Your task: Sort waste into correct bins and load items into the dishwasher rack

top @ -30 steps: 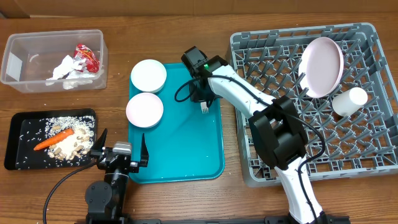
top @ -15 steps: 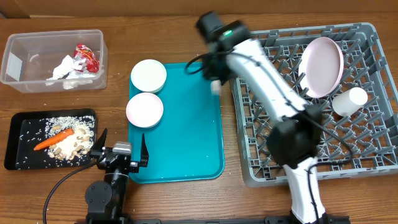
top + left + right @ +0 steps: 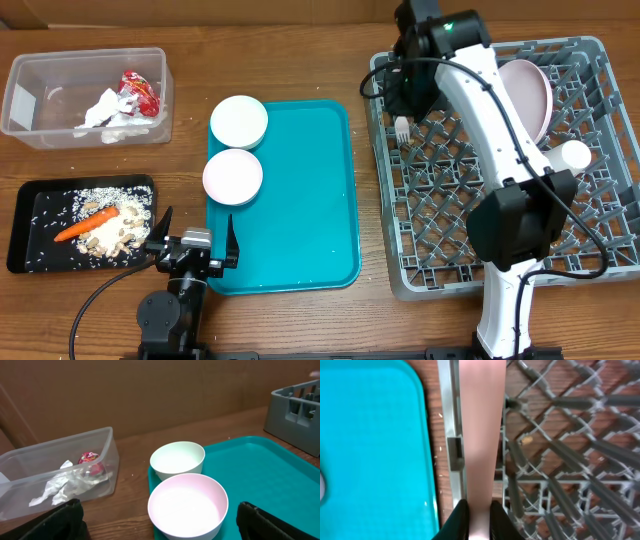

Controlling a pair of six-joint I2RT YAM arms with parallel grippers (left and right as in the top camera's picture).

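Note:
My right gripper [image 3: 404, 104] is shut on the white plastic fork [image 3: 401, 128] and holds it over the back left corner of the grey dishwasher rack [image 3: 600, 250]. In the right wrist view the fork's handle [image 3: 479, 435] runs up between my fingers [image 3: 479, 519] above the rack's left wall [image 3: 451, 435]. The pale pink plate [image 3: 518, 105] and white cup [image 3: 563, 160] stand in the rack. Two white bowls [image 3: 238, 121] [image 3: 232, 176] sit on the teal tray's left side; the left wrist view shows them [image 3: 177, 458] [image 3: 187, 505]. My left gripper [image 3: 191, 247] is open and empty at the tray's front left.
The clear tub [image 3: 20, 130] at the back left holds crumpled tissue [image 3: 102, 110] and a red wrapper [image 3: 138, 92]. The black tray [image 3: 22, 225] holds the carrot [image 3: 88, 223], nuts and grains. The teal tray [image 3: 300, 220] lies in the middle.
My right gripper has lifted the fork off the teal tray and carried it right and back to the rack's back left corner. The left arm has not moved.

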